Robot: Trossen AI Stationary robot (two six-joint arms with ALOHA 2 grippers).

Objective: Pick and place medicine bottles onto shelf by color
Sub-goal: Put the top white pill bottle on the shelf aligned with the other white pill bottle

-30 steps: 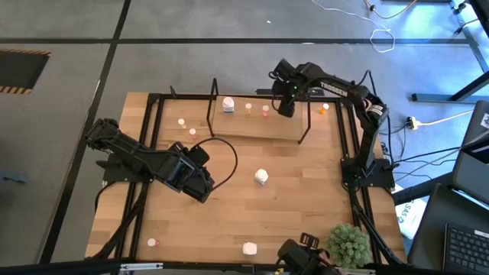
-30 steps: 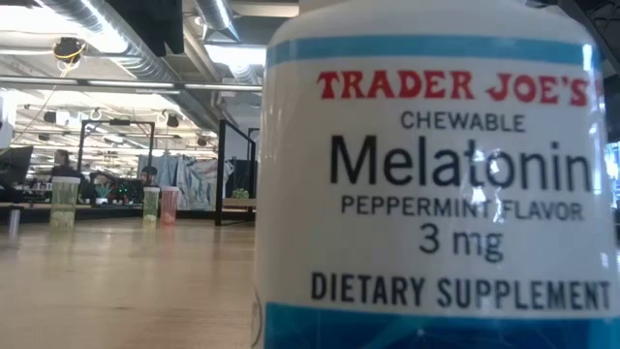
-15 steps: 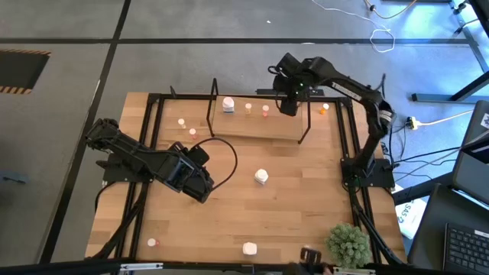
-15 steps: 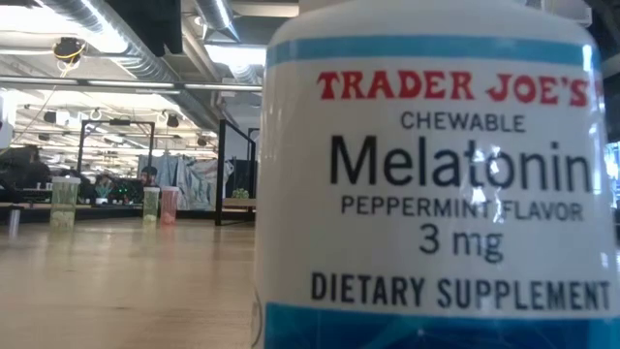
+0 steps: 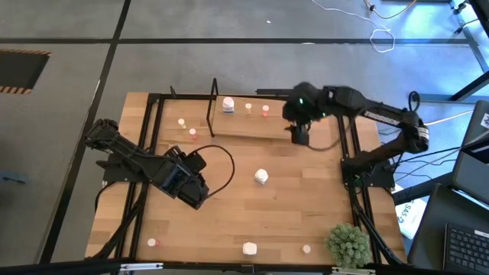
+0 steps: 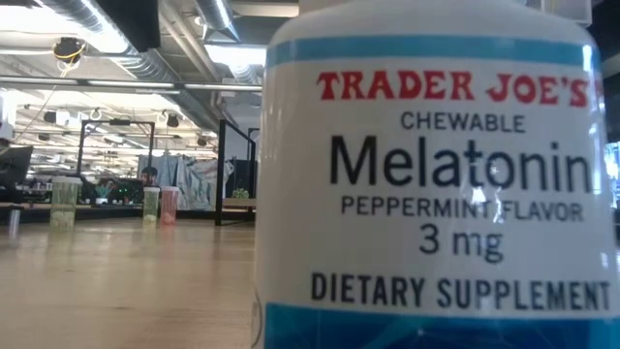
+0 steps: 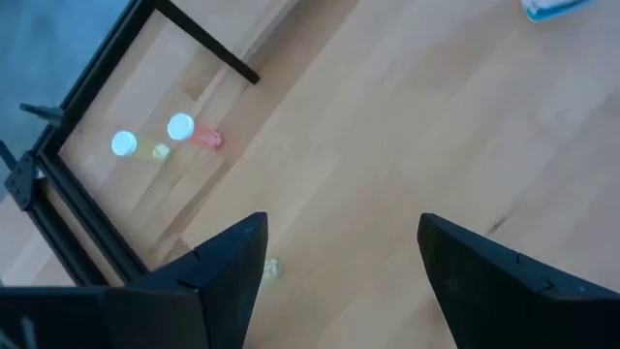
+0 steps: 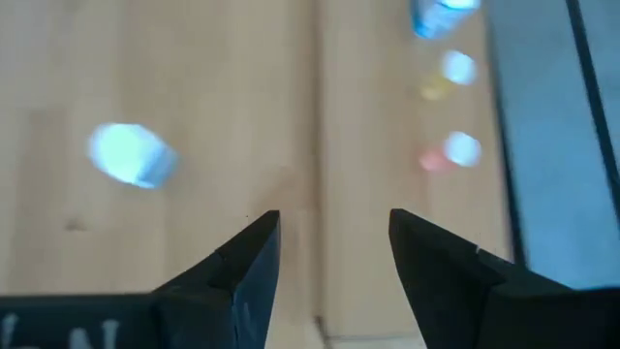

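My right gripper is open and empty, just on the near side of the shelf; in its wrist view wood shows between the fingers. My left gripper is open and empty at the table's left. On the shelf stand a white bottle, a cream one and a red one. Two small bottles stand left of the shelf. A white bottle stands mid-table. Another white bottle fills the low view.
A white bottle and two small bottles stand near the front edge. A green plant sits at the near right corner. A black frame borders the tabletop. Bare wood lies between the shelf and the front edge.
My right gripper has gone from over the shelf's right end toward the table's near edge and a little right, and stays open. My left gripper has shifted slightly toward the near left. A dark thing at the near edge has gone, and a small bottle shows there.
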